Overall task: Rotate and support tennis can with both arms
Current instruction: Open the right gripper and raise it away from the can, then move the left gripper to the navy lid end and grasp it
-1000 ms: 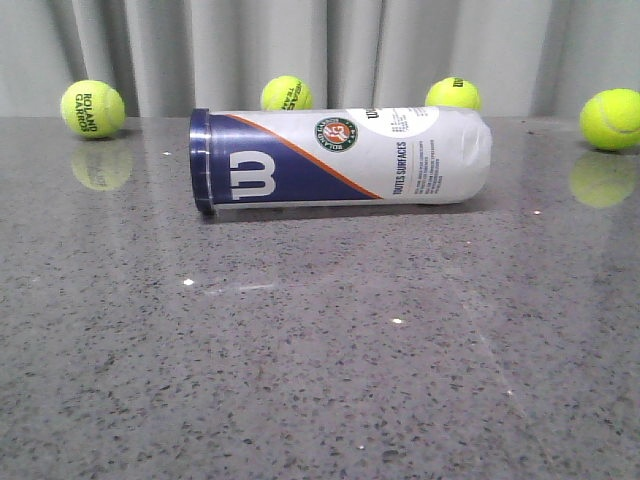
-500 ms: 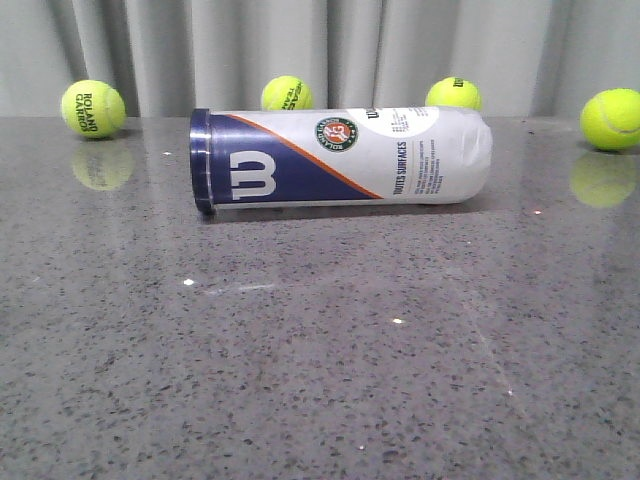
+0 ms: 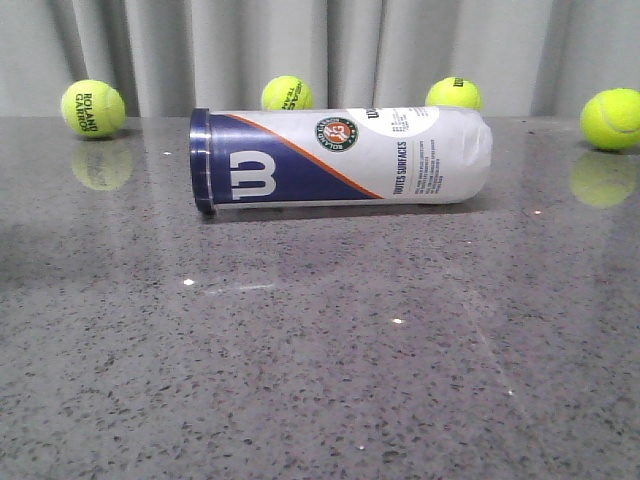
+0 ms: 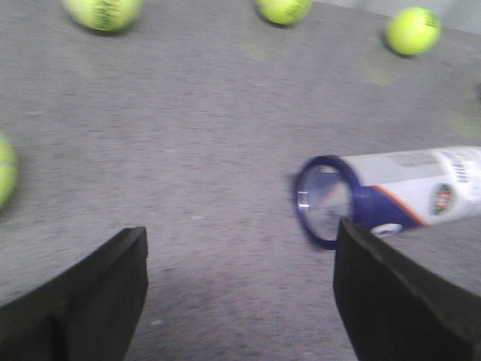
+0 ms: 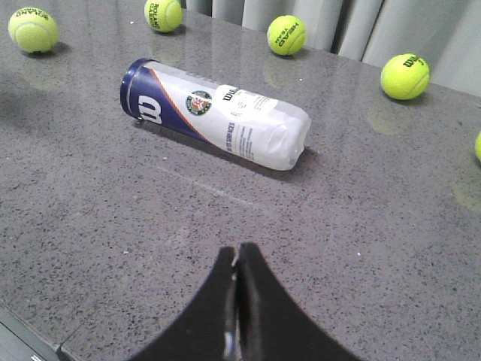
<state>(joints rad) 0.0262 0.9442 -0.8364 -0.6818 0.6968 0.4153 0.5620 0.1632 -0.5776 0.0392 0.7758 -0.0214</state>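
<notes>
Nothing on the table has shifted since the earlier front views: the clear-plastic tennis can with the white and navy label (image 3: pixel 340 157) lies exactly where it lay, and no arm has entered the front view.

The can rests on its side on the speckled grey stone table (image 3: pixel 320 350). Its long axis runs crosswise to the robot's facing, with the navy rim (image 3: pixel 200 160) pointing to the robot's left and the rounded clear end to the right. In front of the can the tabletop is bare all the way to the near edge. Behind the can, four yellow-green tennis balls (image 3: pixel 92 108) stand in a loose row by the grey curtain (image 3: pixel 320 50), two of them just past its far side, one well off each end.

The left gripper (image 4: pixel 240 293) has its black fingers spread wide, holding nothing; the can's open rim shows just beside one finger in that blurred wrist view. The right gripper (image 5: pixel 237 301) has its fingers pressed together, empty, well short of the can.
</notes>
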